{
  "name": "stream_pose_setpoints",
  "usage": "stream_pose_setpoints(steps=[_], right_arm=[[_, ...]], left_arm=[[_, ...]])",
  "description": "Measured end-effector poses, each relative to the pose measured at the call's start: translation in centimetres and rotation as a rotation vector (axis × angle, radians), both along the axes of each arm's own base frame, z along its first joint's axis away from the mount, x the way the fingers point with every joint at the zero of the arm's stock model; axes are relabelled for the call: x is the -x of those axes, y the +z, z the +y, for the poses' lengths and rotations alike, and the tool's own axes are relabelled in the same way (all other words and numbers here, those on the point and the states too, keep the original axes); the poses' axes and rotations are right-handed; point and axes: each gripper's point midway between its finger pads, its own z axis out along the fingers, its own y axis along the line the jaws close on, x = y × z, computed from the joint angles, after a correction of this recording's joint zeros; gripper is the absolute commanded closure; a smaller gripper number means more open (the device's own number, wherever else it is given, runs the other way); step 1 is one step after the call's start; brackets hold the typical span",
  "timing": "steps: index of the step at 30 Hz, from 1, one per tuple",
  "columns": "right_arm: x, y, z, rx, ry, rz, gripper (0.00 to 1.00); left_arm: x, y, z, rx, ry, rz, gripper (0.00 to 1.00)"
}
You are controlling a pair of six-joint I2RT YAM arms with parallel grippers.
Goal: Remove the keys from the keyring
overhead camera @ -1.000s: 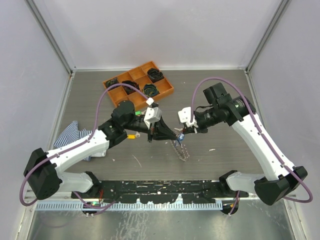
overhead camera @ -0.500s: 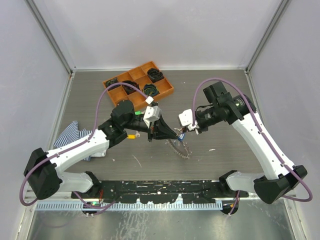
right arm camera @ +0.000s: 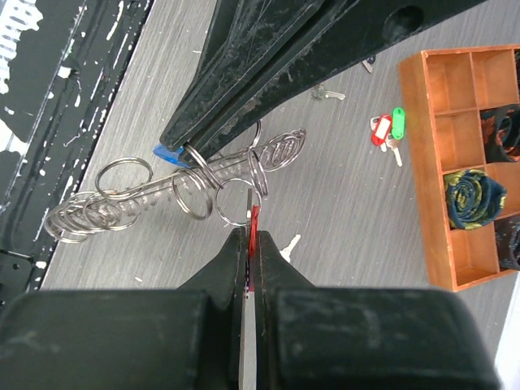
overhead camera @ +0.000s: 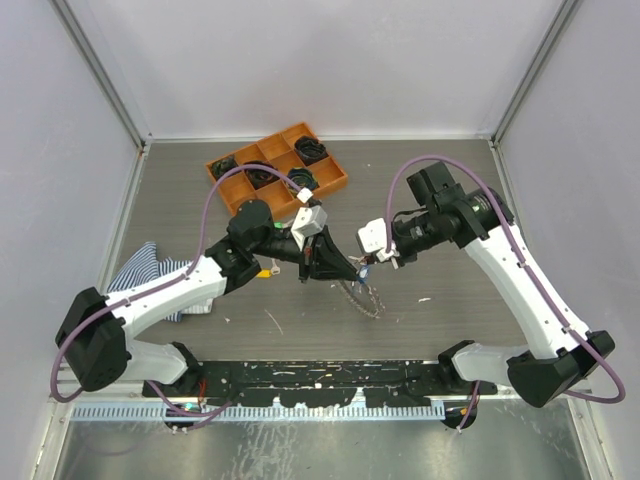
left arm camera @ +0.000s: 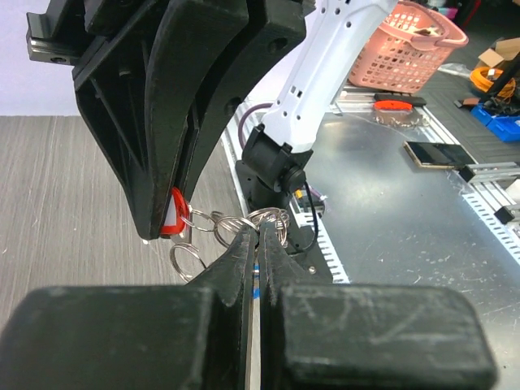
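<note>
The keyring, a wire loop strung with several small silver rings, hangs between both grippers above the table and shows in the top view as a grey cluster. My left gripper is shut on its rings, with a blue tag at the fingertips. My right gripper is shut on a key with a red tag, whose small ring still links to the keyring. In the top view, the left gripper and right gripper nearly meet. Loose keys with red and green tags lie on the table.
An orange compartment tray holding black coiled bundles stands at the back. A striped cloth lies at the left. A yellow-tagged key rests near the left arm, and a bare key lies beyond the ring.
The left arm has shifted slightly right and away from the near edge, but its gripper and the keyring have hardly moved. Both grippers stay shut.
</note>
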Motion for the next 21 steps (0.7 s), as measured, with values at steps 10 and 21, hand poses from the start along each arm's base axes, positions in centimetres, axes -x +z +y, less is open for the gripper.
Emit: stream_pose_setpoints(steps=[10,21], right_arm=[[-0.3,0.3,0.0,0.002,0.025,-0.043,0.97],[0.0,-0.7,0.0,0.011,0.030,-0.026,0.97]], left_arm=[[0.2,1.0,-0.6,0.048,-0.037,0.087,1.00],[0.3,1.0,-1.0,0.057,-0.061,0.175,1.00]])
